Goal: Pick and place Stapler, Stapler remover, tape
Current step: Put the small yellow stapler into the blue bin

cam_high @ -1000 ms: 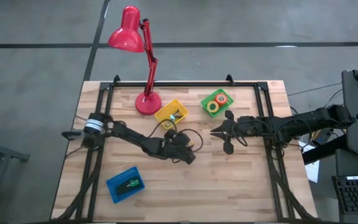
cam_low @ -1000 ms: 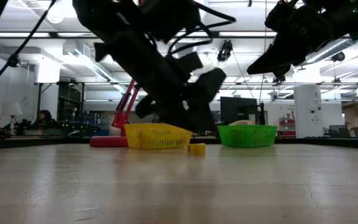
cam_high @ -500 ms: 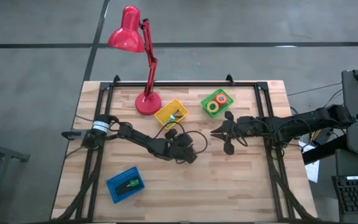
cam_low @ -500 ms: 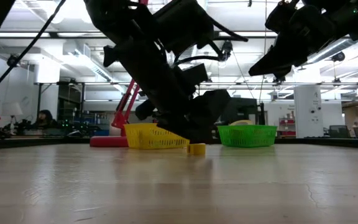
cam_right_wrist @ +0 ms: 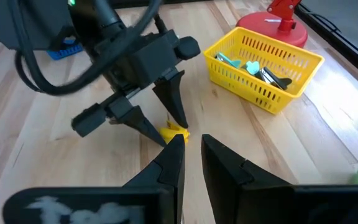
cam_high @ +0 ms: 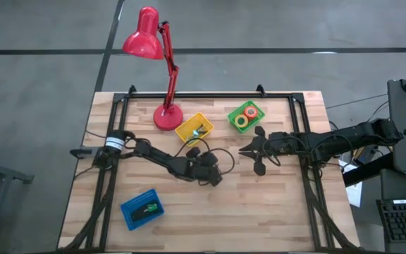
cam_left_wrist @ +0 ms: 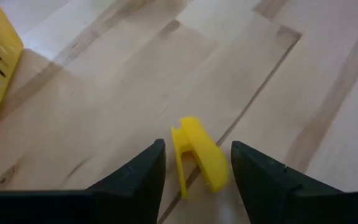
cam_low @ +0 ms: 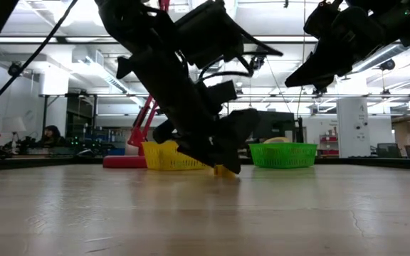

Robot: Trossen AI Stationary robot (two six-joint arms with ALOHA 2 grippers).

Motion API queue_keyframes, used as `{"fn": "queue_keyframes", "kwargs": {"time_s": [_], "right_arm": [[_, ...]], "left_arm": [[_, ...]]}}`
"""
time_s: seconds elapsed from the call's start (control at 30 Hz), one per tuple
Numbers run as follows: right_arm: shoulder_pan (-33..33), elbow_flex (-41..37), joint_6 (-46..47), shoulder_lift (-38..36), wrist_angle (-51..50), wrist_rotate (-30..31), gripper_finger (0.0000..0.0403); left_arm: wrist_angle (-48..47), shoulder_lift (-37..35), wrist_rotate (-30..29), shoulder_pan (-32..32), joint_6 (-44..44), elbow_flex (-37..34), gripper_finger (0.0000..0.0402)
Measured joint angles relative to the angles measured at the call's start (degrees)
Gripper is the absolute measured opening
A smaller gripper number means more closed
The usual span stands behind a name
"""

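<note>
Here your left gripper (cam_left_wrist: 194, 168) stood open, fingers astride yellow staple remover (cam_left_wrist: 197, 155) on bare table (cam_left_wrist: 104, 99) beside yellow basket (cam_right_wrist: 263, 71). Remover looked light, hard plastic, slippery; you better pinched it across flat sides. Right gripper (cam_right_wrist: 191, 149) waited aloft, nearly closed, empty.

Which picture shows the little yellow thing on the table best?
The left wrist view: the small yellow thing lies on the wooden table between the open fingers of the left gripper. The right wrist view shows it farther off, the low view only a sliver, and the high view hides it.
</note>
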Motion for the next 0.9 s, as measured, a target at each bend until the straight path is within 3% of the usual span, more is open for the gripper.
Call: {"fn": "queue_keyframes", "kwargs": {"time_s": [0.27, 0.63, 0.9], "right_arm": [[0.00, 0.00, -0.07, 0.00, -0.02, 0.00, 0.0050], [0.00, 0.00, -0.17, 0.00, -0.09, 0.00, 0.0050], [0.00, 0.00, -0.20, 0.00, -0.22, 0.02, 0.0050]], "left_arm": [[0.03, 0.23, -1.33, 0.06, 0.36, 0.01, 0.0153], [-0.09, 0.16, -0.19, -0.47, 1.14, 0.01, 0.0072], [-3.14, -1.94, 5.70, -2.44, 1.19, 0.01, 0.0082]]}}
